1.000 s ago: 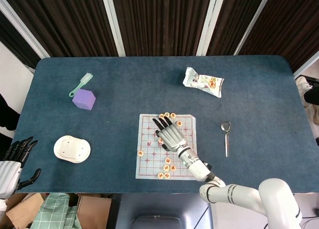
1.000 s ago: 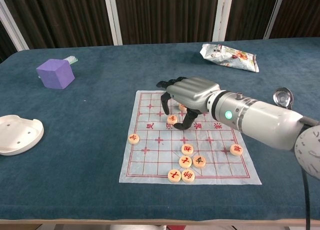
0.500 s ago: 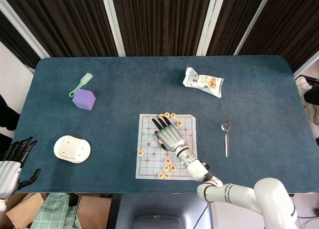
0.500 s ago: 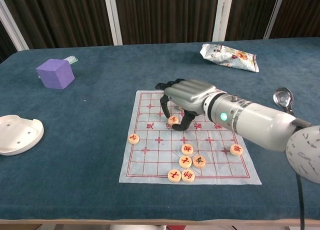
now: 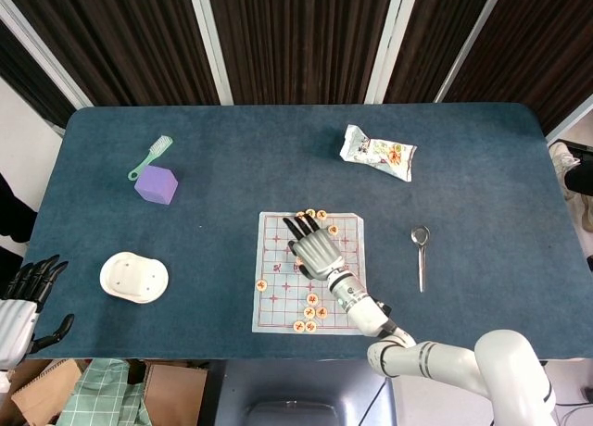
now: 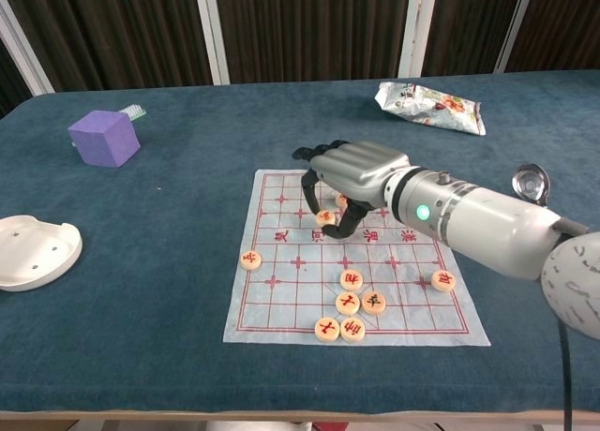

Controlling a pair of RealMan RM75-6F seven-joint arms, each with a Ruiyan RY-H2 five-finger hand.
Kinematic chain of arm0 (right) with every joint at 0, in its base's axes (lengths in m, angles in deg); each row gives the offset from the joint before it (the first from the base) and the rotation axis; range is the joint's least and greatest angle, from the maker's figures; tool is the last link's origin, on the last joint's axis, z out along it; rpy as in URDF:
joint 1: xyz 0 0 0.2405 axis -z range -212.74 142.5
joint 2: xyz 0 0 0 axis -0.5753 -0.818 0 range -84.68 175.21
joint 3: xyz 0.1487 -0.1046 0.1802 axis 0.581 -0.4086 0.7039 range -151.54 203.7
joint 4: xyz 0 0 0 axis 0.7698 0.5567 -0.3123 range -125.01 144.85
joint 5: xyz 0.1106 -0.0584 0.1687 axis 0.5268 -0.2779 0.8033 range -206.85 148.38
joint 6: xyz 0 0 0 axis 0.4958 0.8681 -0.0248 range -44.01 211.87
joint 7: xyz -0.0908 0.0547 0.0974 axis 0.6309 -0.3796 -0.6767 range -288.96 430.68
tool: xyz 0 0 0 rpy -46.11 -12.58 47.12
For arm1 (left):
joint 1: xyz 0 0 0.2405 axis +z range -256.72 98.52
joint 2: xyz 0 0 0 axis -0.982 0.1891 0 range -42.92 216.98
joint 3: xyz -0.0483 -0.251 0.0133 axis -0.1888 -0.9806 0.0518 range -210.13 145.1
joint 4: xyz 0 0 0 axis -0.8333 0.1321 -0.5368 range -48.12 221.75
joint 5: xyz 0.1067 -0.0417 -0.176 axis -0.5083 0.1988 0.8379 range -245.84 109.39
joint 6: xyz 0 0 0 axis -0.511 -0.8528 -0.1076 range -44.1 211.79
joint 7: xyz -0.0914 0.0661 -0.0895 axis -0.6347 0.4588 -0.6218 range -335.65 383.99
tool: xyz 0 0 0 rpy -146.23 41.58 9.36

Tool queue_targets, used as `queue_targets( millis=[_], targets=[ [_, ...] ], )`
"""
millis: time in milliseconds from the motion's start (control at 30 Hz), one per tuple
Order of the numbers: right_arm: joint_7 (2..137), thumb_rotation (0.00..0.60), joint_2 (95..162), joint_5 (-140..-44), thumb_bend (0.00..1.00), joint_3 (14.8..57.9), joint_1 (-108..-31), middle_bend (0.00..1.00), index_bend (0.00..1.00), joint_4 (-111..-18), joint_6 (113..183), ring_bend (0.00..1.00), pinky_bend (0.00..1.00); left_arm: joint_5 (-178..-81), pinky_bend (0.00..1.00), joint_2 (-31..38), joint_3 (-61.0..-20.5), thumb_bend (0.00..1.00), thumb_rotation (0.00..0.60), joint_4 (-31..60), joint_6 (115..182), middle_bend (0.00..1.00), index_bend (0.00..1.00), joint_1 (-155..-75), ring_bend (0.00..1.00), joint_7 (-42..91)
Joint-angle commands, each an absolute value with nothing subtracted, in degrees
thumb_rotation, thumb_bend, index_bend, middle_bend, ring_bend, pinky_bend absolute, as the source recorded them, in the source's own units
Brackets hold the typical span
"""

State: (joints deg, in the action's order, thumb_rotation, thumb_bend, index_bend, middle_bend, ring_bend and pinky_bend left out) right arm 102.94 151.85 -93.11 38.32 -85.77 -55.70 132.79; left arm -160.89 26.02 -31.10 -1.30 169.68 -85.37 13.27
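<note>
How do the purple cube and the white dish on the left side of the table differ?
The purple cube is a tall solid block with flat faces; the white dish is low, rounded and shallow, with a raised rim. The purple cube sits farther back, next to a green brush; the white dish lies nearer the front edge, closer to the left hand. Both rest on the blue table, untouched.

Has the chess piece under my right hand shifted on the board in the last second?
Yes. In the chest view the chess piece under the right hand has slid slightly toward the far edge of the chess board.
</note>
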Motion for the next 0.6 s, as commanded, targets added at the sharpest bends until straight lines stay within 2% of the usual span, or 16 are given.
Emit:
queue_targets(
  millis=[33, 333, 600],
  targets=[
    [102.76, 0.6, 150.51, -93.41, 0.49, 38.15, -85.18, 0.1, 0.66, -57.01, 133.81, 0.0, 0.0, -160.91, 0.0, 26.03, -31.07, 0.36, 0.6, -1.36, 169.63, 0.0, 0.0, -85.36, 0.0, 13.37],
    [102.3, 0.6, 147.27, -92.62, 0.49, 37.29, -83.39, 0.11, 0.66, -57.49, 134.94, 0.0, 0.0, -161.39, 0.0, 25.93, -30.88, 0.36, 0.6, -1.63, 170.01, 0.0, 0.0, -85.18, 0.0, 13.92],
    [101.57, 0.6, 147.87, -93.13, 0.49, 36.13, -83.12, 0.11, 0.66, -54.81, 134.5, 0.0, 0.0, -161.49, 0.0, 25.8, -30.76, 0.36, 0.6, -1.8, 169.71, 0.0, 0.0, -85.28, 0.0, 14.27]
  ],
)
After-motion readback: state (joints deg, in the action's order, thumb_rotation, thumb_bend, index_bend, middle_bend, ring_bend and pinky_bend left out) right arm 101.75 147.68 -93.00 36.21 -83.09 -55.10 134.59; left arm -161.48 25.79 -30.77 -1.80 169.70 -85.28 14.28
